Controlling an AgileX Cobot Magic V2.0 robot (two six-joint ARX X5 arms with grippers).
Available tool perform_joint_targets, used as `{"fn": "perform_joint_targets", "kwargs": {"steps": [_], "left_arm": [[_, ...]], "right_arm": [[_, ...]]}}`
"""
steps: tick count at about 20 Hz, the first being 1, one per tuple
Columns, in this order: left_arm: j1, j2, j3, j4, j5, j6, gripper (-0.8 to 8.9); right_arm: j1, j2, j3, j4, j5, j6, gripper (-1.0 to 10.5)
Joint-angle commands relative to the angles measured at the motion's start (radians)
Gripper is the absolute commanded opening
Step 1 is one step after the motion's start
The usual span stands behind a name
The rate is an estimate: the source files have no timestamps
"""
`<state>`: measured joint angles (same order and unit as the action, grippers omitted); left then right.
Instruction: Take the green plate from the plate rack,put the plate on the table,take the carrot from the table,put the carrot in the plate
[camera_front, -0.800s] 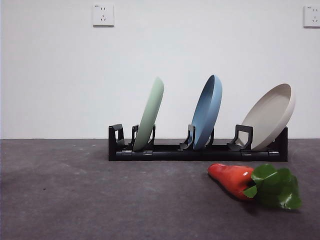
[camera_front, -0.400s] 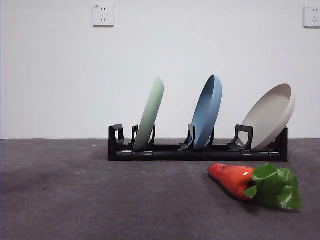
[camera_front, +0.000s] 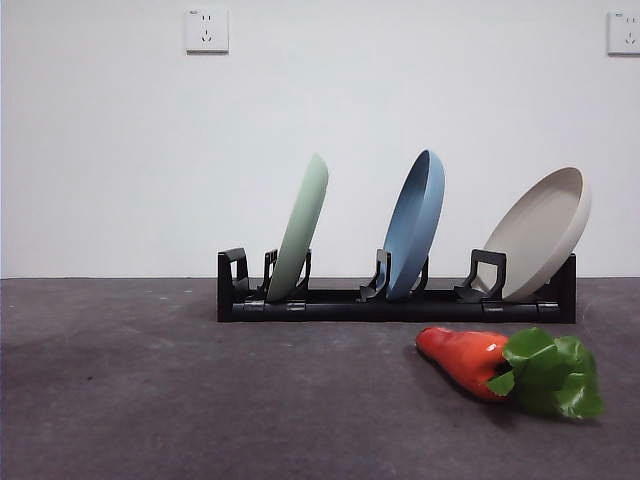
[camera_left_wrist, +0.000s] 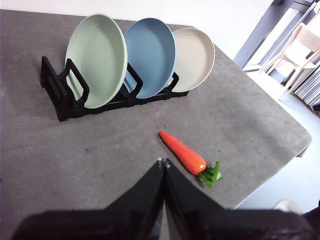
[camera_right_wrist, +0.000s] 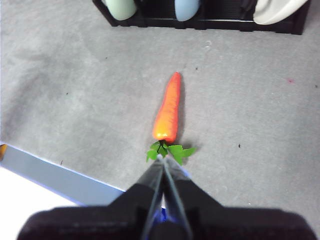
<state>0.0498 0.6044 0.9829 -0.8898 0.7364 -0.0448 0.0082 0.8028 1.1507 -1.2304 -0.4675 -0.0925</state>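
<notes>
The plate rack (camera_front: 396, 293) stands on the tabletop (camera_front: 200, 400) near the white wall, and three plates lean in its slots. In the front view the green plate (camera_front: 300, 230) is at the left end of the rack, the blue plate (camera_front: 415, 225) is in the middle, and the beige plate (camera_front: 540, 232) is at the right end. The green plate and the blue plate show almost only their edge here, so their inner faces are hard to see; the left wrist view shows these faces better. The lower rim of each plate is partly hidden behind the black brackets.

The carrot (camera_front: 465, 358) lies flat on the tabletop in front of the rack, at about 5 o'clock from the blue plate, apart from the rack. Its blunt tip points toward the rack and its green leaves (camera_front: 548, 375) point away from it.

No arm shows in the front view. The left pincer (camera_left_wrist: 163, 162) is closed, its two jaws pressed together with nothing between them; it hangs above the tabletop, with the carrot just beyond its tips at about 1 o'clock. The right pincer (camera_right_wrist: 161, 159) is also closed and empty, and its tips are well clear of the leaves of the carrot. In the right wrist view the plates are cut off by the picture's edge, only their lower parts show.
</notes>
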Motion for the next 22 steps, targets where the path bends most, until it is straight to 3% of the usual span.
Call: {"fn": "perform_joint_targets", "kwargs": {"steps": [1,2,3,4,5,6,16,19,22], "left_arm": [[0.002,-0.001,0.0,0.001,0.005,0.017,0.5],[0.002,-0.001,0.0,0.001,0.005,0.011,1.95],[0.002,-0.001,0.0,0.001,0.005,0.011,4.28],[0.0,-0.001,0.0,0.002,0.005,0.011,5.63],[-0.006,0.0,0.0,0.003,0.006,0.011,5.87],[-0.014,0.002,0.0,0.004,0.009,0.011,5.87],[-0.104,0.142,0.035,0.143,0.051,-0.061,5.87],[-0.199,0.264,0.095,0.226,0.008,-0.087,5.87],[-0.326,0.407,0.164,0.324,-0.116,-0.089,5.87]], "right_arm": [[0.008,0.0,0.0,0.003,0.002,-0.01,0.2],[0.008,0.0,0.0,0.003,0.002,-0.006,1.3],[0.008,0.0,0.0,0.003,0.002,0.007,3.1],[0.008,0.0,0.0,0.004,0.002,0.014,4.7],[0.008,0.0,0.0,0.004,0.002,0.014,5.9],[0.008,0.001,0.0,0.003,0.002,0.014,6.0],[0.008,0.003,0.0,0.003,0.002,0.032,6.0],[0.008,0.003,0.0,0.003,0.002,0.034,6.0],[0.008,0.003,0.0,0.003,0.002,0.035,6.0]]}}
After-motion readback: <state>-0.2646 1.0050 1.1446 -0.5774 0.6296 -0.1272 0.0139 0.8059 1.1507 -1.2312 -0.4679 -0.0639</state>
